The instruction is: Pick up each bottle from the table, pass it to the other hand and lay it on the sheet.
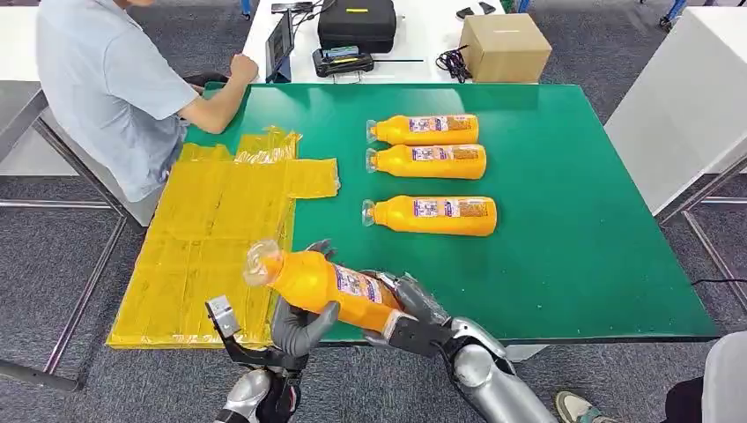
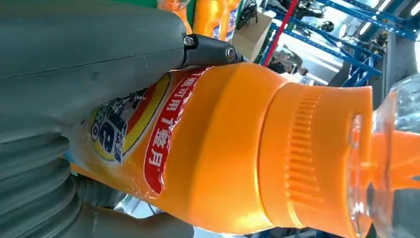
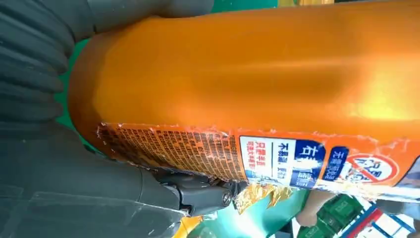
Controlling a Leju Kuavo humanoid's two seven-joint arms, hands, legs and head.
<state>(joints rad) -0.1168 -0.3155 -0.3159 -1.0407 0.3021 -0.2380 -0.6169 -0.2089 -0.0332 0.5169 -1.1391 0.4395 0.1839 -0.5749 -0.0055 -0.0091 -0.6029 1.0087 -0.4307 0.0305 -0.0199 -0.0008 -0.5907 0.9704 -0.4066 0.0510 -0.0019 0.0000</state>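
An orange bottle (image 1: 313,280) with a clear cap hangs tilted over the table's near edge, cap toward the yellow sheet (image 1: 211,238). My left hand (image 1: 299,328) grips its upper body from below, thumb and fingers wrapped around it. My right hand (image 1: 414,304) holds the bottle's base end. The left wrist view shows the bottle's shoulder and neck (image 2: 223,148) under my left hand (image 2: 74,64). In the right wrist view my right hand (image 3: 49,163) wraps the labelled base (image 3: 247,74). Three more orange bottles (image 1: 427,129) (image 1: 432,161) (image 1: 436,216) lie on the green table (image 1: 573,220).
A person in a grey shirt (image 1: 114,88) sits at the far left corner, one fist on the table. A cardboard box (image 1: 505,46) and a black case (image 1: 357,22) stand on the white table behind. Someone's shoe (image 1: 577,407) is at the lower right.
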